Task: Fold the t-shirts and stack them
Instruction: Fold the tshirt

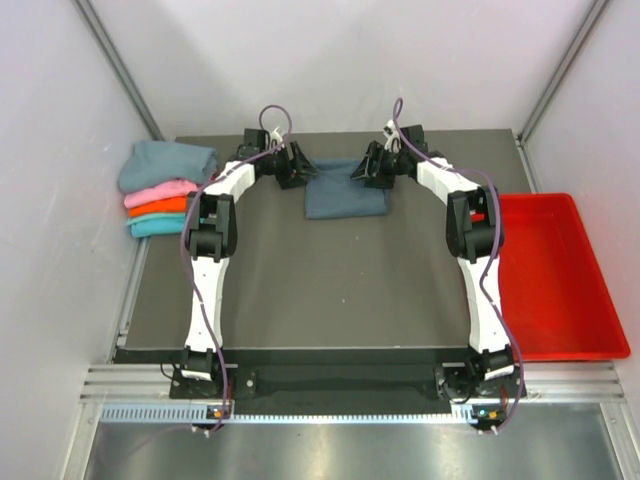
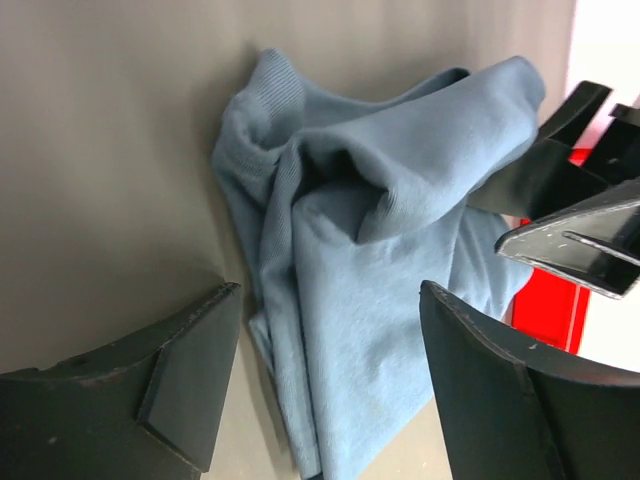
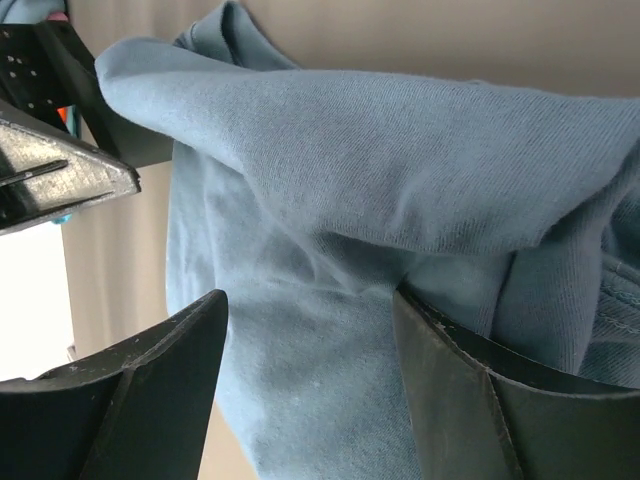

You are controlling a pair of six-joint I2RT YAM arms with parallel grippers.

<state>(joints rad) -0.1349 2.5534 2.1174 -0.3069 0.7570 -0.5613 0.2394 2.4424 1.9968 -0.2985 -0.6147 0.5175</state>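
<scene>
A slate blue-grey t-shirt (image 1: pixel 345 195) lies folded small at the far middle of the dark table. My left gripper (image 1: pixel 303 170) stands open at its far left corner; in the left wrist view the rumpled cloth (image 2: pixel 370 250) lies between and beyond the open fingers. My right gripper (image 1: pixel 358 170) stands open at its far right corner; in the right wrist view a fold of the shirt (image 3: pixel 380 200) bulges over the open fingers, and one fingertip (image 3: pixel 420 310) touches the cloth. A stack of folded t-shirts (image 1: pixel 165 185), teal on pink, orange and turquoise, sits at the far left.
A red plastic tray (image 1: pixel 560 280) stands off the table's right edge and shows in the left wrist view (image 2: pixel 545 305). White walls close in the back and both sides. The other gripper shows in each wrist view.
</scene>
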